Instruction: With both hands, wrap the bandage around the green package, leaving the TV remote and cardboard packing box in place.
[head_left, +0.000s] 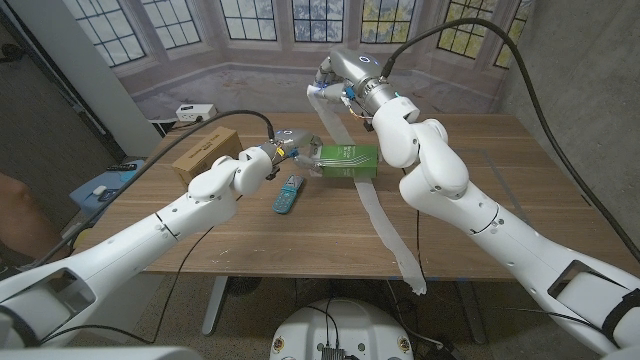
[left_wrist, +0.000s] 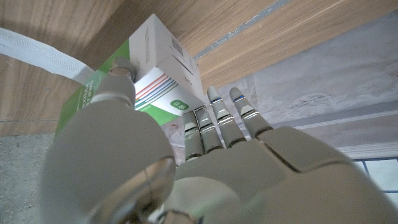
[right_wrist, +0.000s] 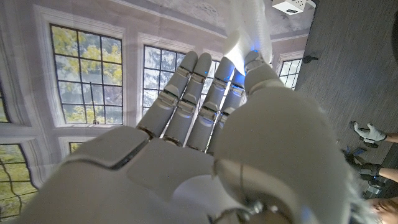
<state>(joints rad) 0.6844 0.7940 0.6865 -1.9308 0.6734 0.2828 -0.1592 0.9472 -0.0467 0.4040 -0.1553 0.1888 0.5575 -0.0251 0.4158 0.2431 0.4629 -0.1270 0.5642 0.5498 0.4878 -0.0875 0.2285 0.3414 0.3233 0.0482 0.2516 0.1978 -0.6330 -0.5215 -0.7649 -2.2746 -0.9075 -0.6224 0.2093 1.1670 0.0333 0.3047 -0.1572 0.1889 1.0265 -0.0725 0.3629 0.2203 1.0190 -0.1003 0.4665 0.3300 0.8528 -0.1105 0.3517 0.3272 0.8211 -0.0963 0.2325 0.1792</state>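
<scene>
Green package (head_left: 345, 160) sits gripped in the left hand (head_left: 290, 150); the right hand (head_left: 330, 85), raised above it, pinches the bandage (head_left: 385, 225).

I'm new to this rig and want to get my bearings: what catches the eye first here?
The long white bandage stands out: the right hand pinches its end high above the table's far side, and the strip runs down past the green package and off the near edge. The left hand grips that package at mid-table, with the remote and cardboard box lying to its left.
</scene>
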